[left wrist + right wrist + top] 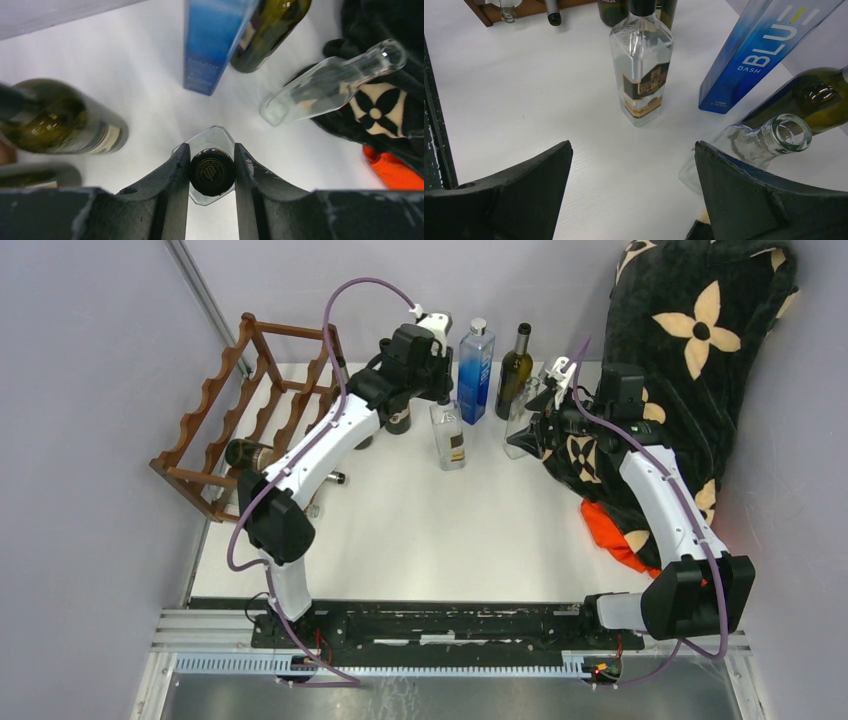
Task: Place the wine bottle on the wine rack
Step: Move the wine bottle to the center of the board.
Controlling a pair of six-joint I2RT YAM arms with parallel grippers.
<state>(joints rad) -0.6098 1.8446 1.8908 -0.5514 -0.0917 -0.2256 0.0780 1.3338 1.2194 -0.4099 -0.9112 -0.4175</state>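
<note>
fingers (175, 172) of the left gripper (211, 148) are clamped on the round black cap (212, 171) of the square clear bottle (450, 440), which stands upright mid-table, its long axis vertical. the wine rack (205, 390) lies to its left, nearer this arm. its scalloped reddish wood rails cradle bottles lying down, so the wine bottle likely needs tipping over. the right gripper (633, 150) hangs at the right, fingers wide apart, empty.

Patterned black blanket (700, 390) — orange cloth (612, 530).
</note>
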